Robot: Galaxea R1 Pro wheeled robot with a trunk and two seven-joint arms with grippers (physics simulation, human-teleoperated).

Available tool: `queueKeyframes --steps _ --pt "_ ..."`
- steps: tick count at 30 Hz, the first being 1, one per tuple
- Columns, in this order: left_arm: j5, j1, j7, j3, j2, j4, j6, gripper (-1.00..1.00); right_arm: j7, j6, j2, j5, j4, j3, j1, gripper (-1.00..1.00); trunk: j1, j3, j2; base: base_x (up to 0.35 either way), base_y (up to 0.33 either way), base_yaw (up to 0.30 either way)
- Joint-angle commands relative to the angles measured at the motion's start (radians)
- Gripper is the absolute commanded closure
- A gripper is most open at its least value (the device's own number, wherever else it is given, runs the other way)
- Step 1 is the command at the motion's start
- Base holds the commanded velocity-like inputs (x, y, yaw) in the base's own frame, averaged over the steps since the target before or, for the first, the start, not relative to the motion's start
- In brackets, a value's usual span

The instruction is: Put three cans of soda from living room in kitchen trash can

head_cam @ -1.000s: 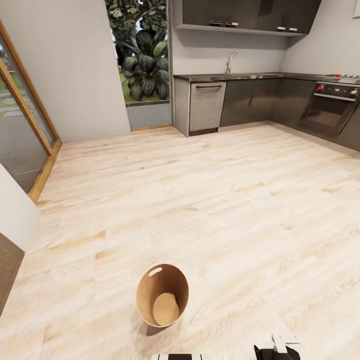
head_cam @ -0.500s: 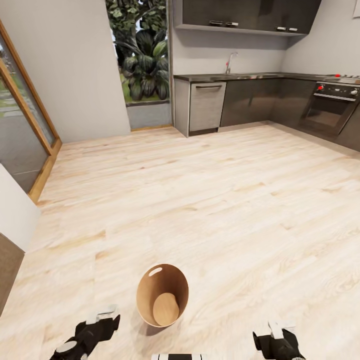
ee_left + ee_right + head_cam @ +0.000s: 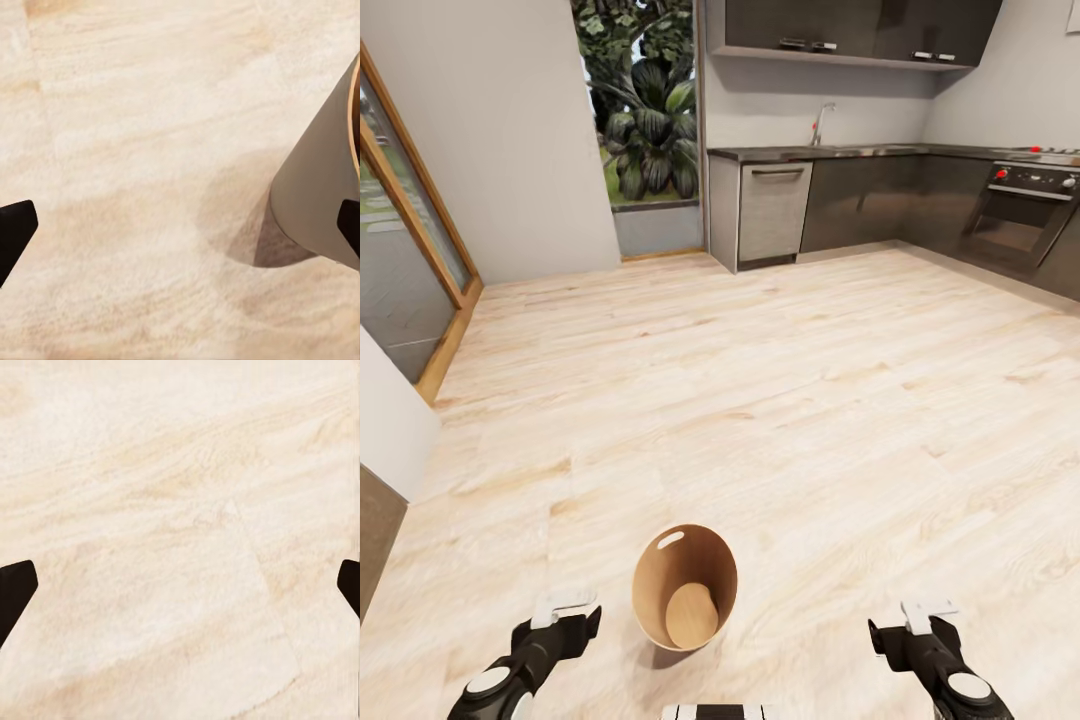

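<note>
Room: the robot stood in the kitchen (image 3: pixel 920 190), on a pale wood floor (image 3: pixel 760 400), with dark cabinets, a sink and a built-in oven (image 3: pixel 1025 215) along the far wall.
Bin: the tash can (image 3: pixel 685 590) stood on the floor just in front of the robot, between the two arms; its copper inside looked empty, with no can visible in it.
Left claw: the left gripper (image 3: pixel 565 612) hung low beside the bin, with its fingers spread wide and nothing between them; in the left wrist view the grey wall of the bin was close to one fingertip.
Right claw: the right gripper (image 3: pixel 925 615) was also wide open and held nothing, above bare floor, a little apart from the bin.
Cans: no soda can was visible anywhere.
Step in hand: probably the start, before any can was fetched.
Next move: I judge the robot needed to drive to the living room and find the cans.
</note>
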Motion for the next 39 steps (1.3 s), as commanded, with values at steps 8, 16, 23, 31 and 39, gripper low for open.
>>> queueKeyframes --steps 8,16,23,31,39 --pt "0.001 0.000 -0.001 0.000 -0.001 0.000 0.003 -1.00 -0.001 -0.001 -0.002 0.000 -0.013 -0.004 0.000 -1.00 0.024 -0.027 -0.043 0.000 0.000 0.000" --pt "0.001 0.000 -0.002 0.001 0.002 0.000 0.002 -1.00 -0.001 0.000 -0.002 0.000 -0.014 -0.003 0.000 -1.00 0.028 -0.064 -0.045 0.000 0.000 0.000" --pt "0.001 0.000 -0.002 0.001 0.003 0.000 0.002 -1.00 -0.001 0.001 -0.002 0.000 -0.015 -0.004 0.000 -1.00 0.031 -0.102 -0.046 0.000 0.000 0.000" --pt "0.001 0.000 -0.002 0.002 0.002 -0.003 0.003 -1.00 -0.001 0.001 -0.002 0.001 -0.018 -0.004 0.000 -1.00 0.031 -0.115 -0.046 0.000 0.000 0.000" --pt "0.001 0.000 -0.002 0.002 0.001 -0.003 0.005 -1.00 0.000 0.003 -0.001 0.004 -0.028 -0.003 0.000 -1.00 0.031 -0.122 -0.046 0.000 0.000 0.000"
